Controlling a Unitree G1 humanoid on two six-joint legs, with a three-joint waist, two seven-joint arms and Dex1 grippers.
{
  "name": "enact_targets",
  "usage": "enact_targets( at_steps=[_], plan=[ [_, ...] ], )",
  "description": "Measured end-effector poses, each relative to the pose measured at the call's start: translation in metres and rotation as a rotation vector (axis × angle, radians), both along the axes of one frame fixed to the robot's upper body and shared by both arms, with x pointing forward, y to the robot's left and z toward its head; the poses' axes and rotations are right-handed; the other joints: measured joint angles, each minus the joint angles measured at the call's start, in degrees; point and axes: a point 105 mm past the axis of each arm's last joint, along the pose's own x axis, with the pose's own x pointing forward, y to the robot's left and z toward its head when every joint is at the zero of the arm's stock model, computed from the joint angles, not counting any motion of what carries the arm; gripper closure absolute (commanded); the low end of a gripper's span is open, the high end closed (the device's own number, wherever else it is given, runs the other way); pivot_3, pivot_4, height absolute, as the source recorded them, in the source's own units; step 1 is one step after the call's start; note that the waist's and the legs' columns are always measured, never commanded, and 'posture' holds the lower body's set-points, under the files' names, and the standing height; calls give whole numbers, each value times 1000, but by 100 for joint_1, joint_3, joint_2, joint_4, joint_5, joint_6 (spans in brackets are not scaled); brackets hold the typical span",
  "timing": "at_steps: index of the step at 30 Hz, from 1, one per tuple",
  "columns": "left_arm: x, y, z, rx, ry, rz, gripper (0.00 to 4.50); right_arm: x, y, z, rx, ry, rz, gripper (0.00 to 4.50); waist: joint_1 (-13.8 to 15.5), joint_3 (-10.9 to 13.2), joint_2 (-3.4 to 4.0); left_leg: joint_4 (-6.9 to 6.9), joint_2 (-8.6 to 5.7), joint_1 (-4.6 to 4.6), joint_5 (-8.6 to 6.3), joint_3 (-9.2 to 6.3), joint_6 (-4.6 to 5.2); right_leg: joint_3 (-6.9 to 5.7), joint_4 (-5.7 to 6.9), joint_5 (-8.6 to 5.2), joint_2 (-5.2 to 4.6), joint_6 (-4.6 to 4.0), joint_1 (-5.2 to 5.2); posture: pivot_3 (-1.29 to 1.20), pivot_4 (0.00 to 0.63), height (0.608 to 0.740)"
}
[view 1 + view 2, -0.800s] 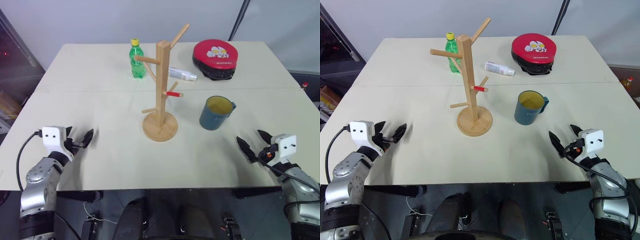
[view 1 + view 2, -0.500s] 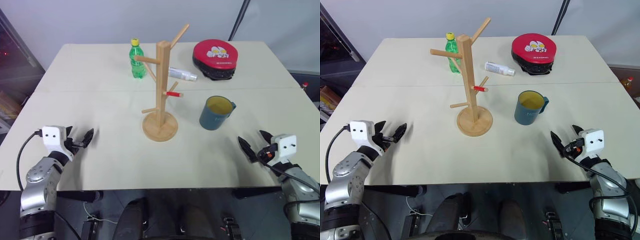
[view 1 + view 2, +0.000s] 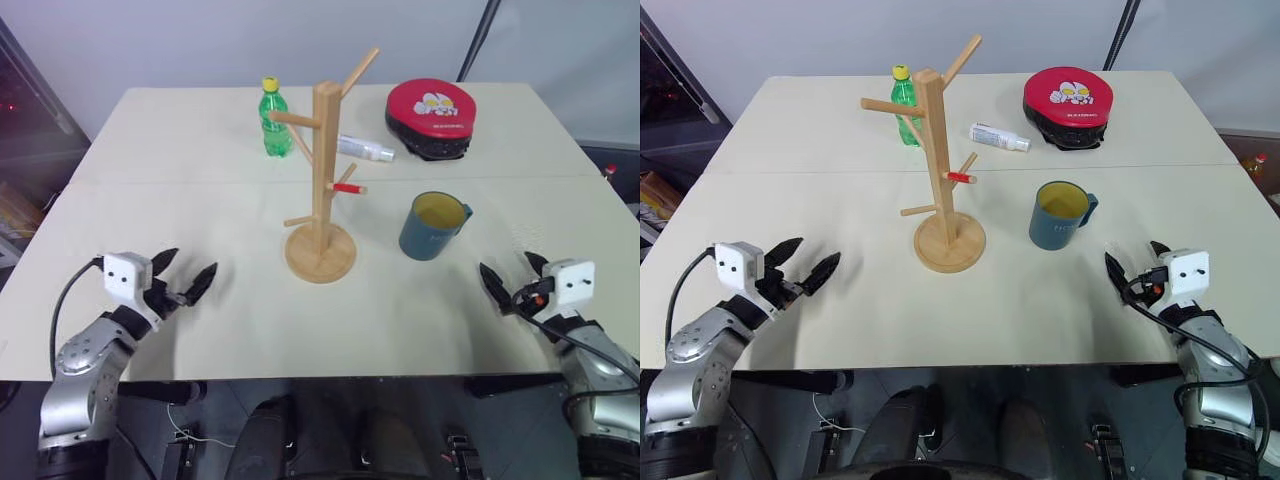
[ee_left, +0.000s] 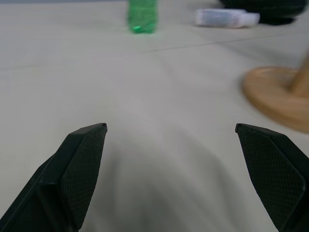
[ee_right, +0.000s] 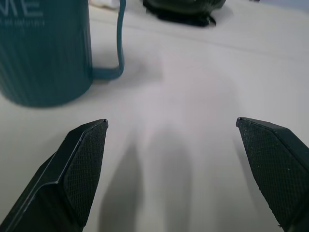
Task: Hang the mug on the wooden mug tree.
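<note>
The mug point(image 3: 433, 226) stands upright on the counter point(image 3: 180, 150), right of the wooden mug tree point(image 3: 322, 180), ungrasped. Both the left tool point(image 3: 183, 284) and right tool point(image 3: 512, 283) are seen released and empty. A careless approach could topple the mug or the tree.

Mug point(image 3: 432, 226) right of the mug tree point(image 3: 322, 180), bottle point(image 3: 272, 119) behind it, on the table point(image 3: 180, 200)

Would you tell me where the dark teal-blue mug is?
The dark teal-blue mug stands upright on the table, right of the wooden mug tree, ahead of the right gripper.
</note>
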Motion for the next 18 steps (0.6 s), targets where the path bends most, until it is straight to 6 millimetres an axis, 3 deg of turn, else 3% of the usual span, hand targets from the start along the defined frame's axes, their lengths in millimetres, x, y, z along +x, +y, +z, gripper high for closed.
enact_targets(
  at_steps=[3,11,18],
  plan=[
    [-9,-25,3,11,10,-151,0,1,-2,-2,4,4,-6,82,0,1,2,1,0,-1,1,0,2,0,0,0,1,-2,0,0,150,740],
    [-18,-69,9,23,26,-393,0,22,-1,22,-4,-54,31,82,-15,1,9,3,0,0,9,0,14,0,1,1,5,-4,1,0,150,740],
    [-18,-81,10,26,27,-438,0,43,12,34,8,-84,94,82,-11,1,9,4,0,-1,11,1,18,-2,2,10,8,13,2,0,150,740]
  ],
)
